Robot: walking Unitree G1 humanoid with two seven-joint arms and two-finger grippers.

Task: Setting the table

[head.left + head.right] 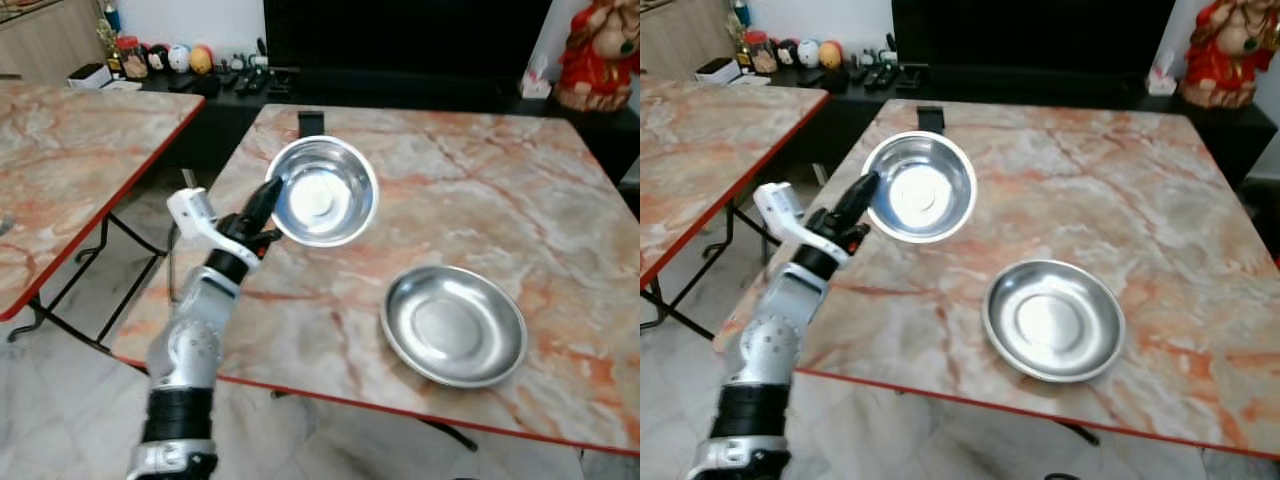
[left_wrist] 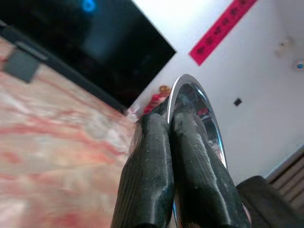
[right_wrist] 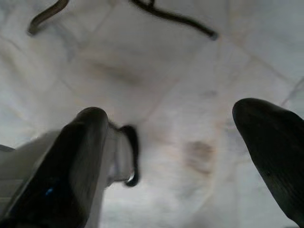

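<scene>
A steel bowl [image 1: 323, 192] hangs tilted above the near-left part of the marble table [image 1: 470, 190], its inside facing me. My left gripper [image 1: 268, 194] is shut on the bowl's left rim. In the left wrist view its two black fingers [image 2: 190, 161] pinch the shiny rim [image 2: 190, 95] between them. A shallow steel plate [image 1: 454, 324] lies flat on the table near its front edge, to the right of the bowl. In the right wrist view my right gripper [image 3: 180, 156] hangs open over pale floor tiles with nothing between its fingers.
A second marble table [image 1: 70, 150] stands to the left across a gap of floor. A dark TV bench [image 1: 400, 90] with small items runs behind, with a red figurine [image 1: 600, 55] at the back right. A black clip [image 1: 311, 122] sits at the table's far edge.
</scene>
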